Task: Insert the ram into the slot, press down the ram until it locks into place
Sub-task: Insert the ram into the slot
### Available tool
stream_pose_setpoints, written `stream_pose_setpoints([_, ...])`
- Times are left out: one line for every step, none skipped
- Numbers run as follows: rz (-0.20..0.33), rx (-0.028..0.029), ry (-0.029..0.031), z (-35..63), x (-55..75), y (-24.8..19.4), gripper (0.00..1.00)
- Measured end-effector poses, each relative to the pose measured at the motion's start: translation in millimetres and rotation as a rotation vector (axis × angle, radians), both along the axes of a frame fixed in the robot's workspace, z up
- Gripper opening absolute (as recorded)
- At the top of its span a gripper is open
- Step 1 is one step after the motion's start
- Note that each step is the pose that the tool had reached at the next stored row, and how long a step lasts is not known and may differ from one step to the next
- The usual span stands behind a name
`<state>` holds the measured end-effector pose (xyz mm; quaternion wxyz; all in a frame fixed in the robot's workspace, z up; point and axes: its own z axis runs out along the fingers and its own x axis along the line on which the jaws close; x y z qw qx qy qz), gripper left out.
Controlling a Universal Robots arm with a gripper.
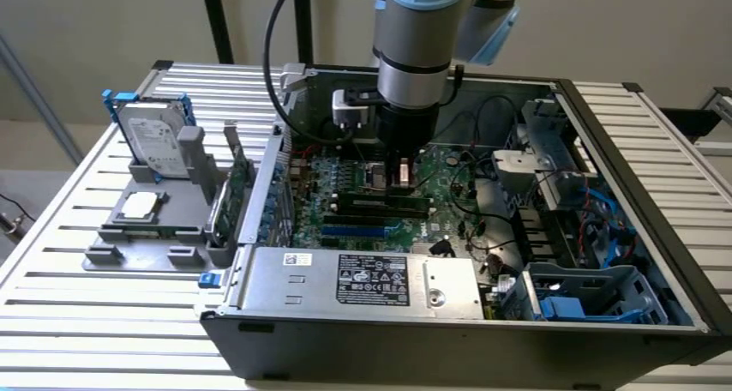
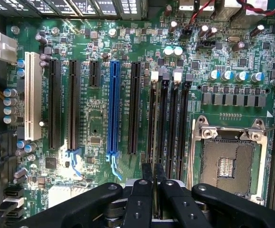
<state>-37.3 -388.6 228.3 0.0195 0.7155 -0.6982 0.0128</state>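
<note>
My arm (image 1: 426,31) is a smooth silver-grey tube with pale blue joint covers and a black ring round it, ending in a black wrist section. A thick black cable (image 1: 273,57) loops down beside it to a small pale block (image 1: 346,106) at the wrist. My gripper (image 2: 152,168) is matte black, with broad curved links studded with round pins and two slim flat fingers (image 2: 147,175).

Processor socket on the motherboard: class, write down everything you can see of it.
The processor socket is square, with a silvery metal frame around a tan bed of fine contacts and a small cluster of parts at its centre. It holds no chip. A thin wire lever runs off one side. It lies flat on the green motherboard, beside the black memory slots; nothing rests in it.
</note>
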Motion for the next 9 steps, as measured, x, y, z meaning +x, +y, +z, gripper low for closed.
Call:
stream_pose_setpoints([0.002,0.0,0.0,-0.1,0.0,0.0,0.13])
stream_pose_setpoints([0.004,0.0001,-0.0002,-0.3,-0.1,0.0,0.13])
stream_pose_setpoints([0.006,0.0001,-0.0001,-0.5,-0.1,0.0,0.13])
stream_pose_setpoints([0.008,0.0001,0.0,-0.6,-0.1,0.0,0.13])
stream_pose_setpoints([0.01,0.0,0.0,-0.7,-0.1,0.0,0.13])
stream_pose_setpoints([0.013,-0.0001,0.0,-0.8,-0.1,0.0,0.13])
stream_pose_setpoints([0.015,0.0,0.0,-1.1,-0.1,0.0,0.13])
stream_pose_setpoints([0.017,0.0003,-0.0001,-1.6,-0.1,0.0,0.13])
stream_pose_setpoints([0.018,0.0002,-0.0002,-2.0,0.0,0.0,0.13])
